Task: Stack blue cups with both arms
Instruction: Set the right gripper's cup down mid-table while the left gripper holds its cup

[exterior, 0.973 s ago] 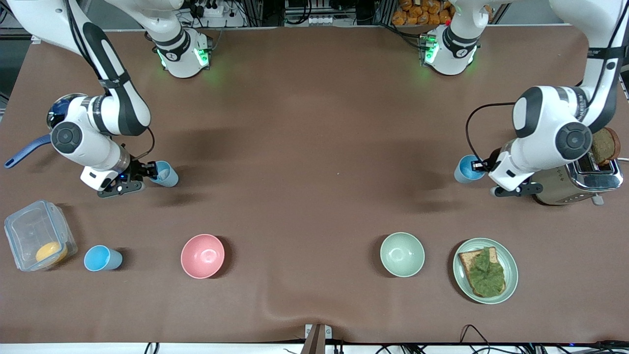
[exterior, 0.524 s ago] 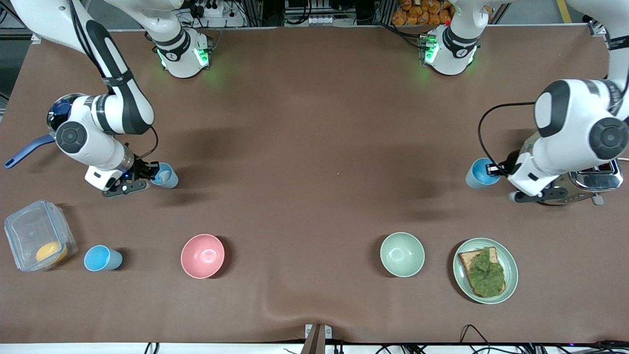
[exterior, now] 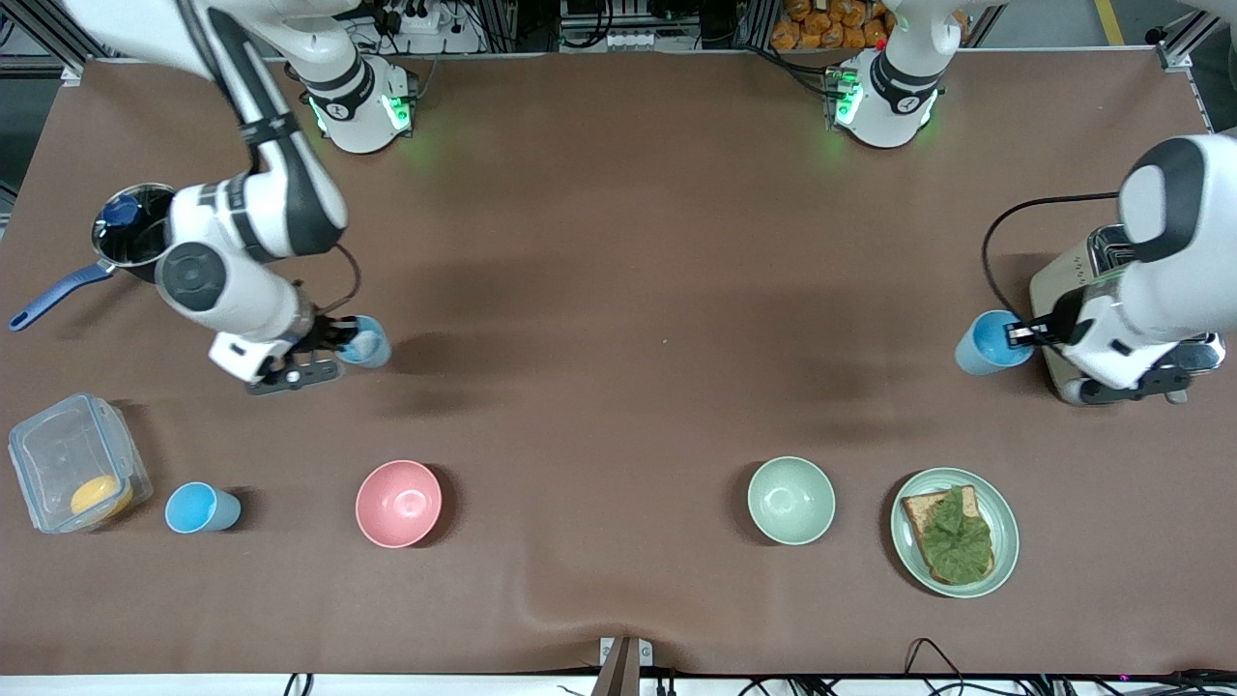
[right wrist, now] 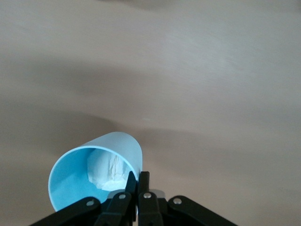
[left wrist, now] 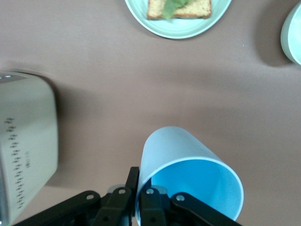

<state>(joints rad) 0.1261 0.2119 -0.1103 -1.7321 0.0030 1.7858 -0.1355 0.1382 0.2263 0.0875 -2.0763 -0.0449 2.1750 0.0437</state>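
Note:
My right gripper (exterior: 338, 345) is shut on the rim of a blue cup (exterior: 365, 341) and holds it tilted over the table near the right arm's end. In the right wrist view this cup (right wrist: 94, 179) has something white and crumpled inside, and one finger of the gripper (right wrist: 138, 188) is inside the wall and one outside. My left gripper (exterior: 1015, 334) is shut on the rim of another blue cup (exterior: 984, 343), beside the toaster (exterior: 1111, 290). The left wrist view shows its sky-blue inside (left wrist: 197, 181) and the gripper (left wrist: 139, 197) pinching the wall. A third blue cup (exterior: 201, 508) stands upright on the table.
Nearer to the front camera lie a clear box (exterior: 72, 464) holding something orange, a pink bowl (exterior: 398, 503), a pale green bowl (exterior: 791, 500) and a plate (exterior: 1000, 556) with topped toast. A saucepan (exterior: 126, 237) sits near the right arm.
The right gripper closed on its cup's rim and carried it toward the table's middle. The left arm drew its cup toward the left arm's end of the table, next to the toaster.

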